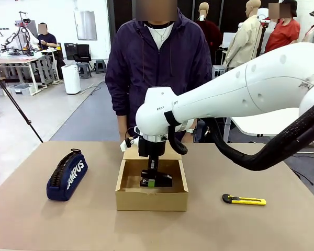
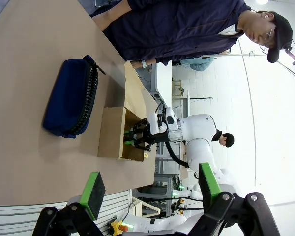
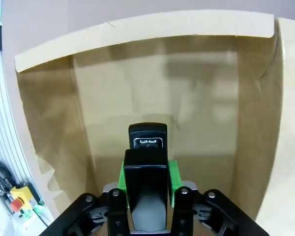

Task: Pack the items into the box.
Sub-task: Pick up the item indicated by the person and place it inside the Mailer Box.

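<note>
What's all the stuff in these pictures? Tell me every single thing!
Table: one, brown, under everything.
Box: one, brown cardboard, open, middle of the table.
Stapler: one, black, inside the box.
Pencil case: one, navy, on the table left of the box.
Knife: one, yellow and black, on the table right of the box.
Person: one, dark purple jacket, standing at the far side behind the box.
Left gripper: one, black with green pads, open, holding nothing.
Right gripper: one, black with green pads, down in the box, gripping the stapler.
</note>
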